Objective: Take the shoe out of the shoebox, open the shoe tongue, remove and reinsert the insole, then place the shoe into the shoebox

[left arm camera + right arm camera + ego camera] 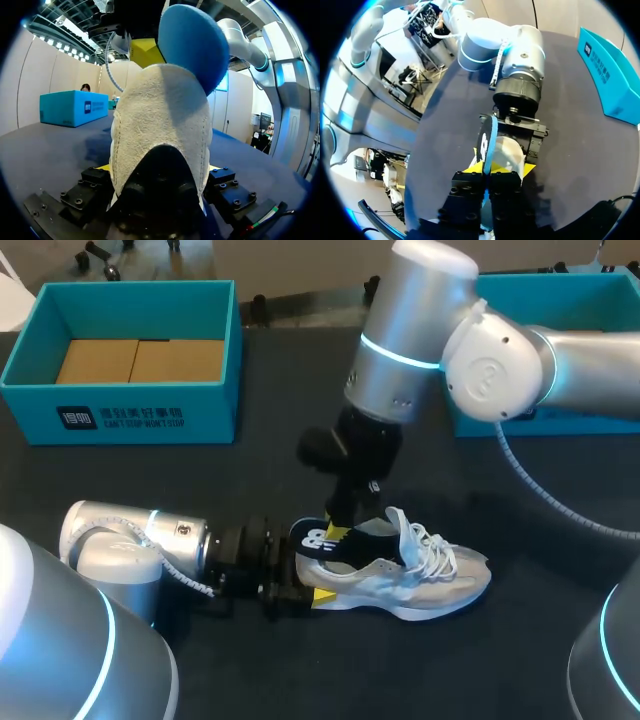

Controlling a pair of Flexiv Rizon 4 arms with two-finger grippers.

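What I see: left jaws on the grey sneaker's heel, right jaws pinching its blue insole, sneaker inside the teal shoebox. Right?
No: head view shows the grey sneaker on the black table, outside the teal cardboard shoebox. Heel grip and blue insole pinch are right.

**Pale shoe, blue-backed insole, teal box on charcoal**

The shoe (pixel 420 575) is cream and light grey, with white laces, a white sole and black lining. The insole (pixel 318 538) is black with white print on top and plain blue beneath. The shoebox (pixel 130 405), at the charcoal tabletop's (pixel 150 480) far left corner, is teal outside and inside, with a cardboard brown bottom and a dark, white-lettered label. The left gripper (pixel 305 585) and right gripper (pixel 337 532) are black with yellow tips.
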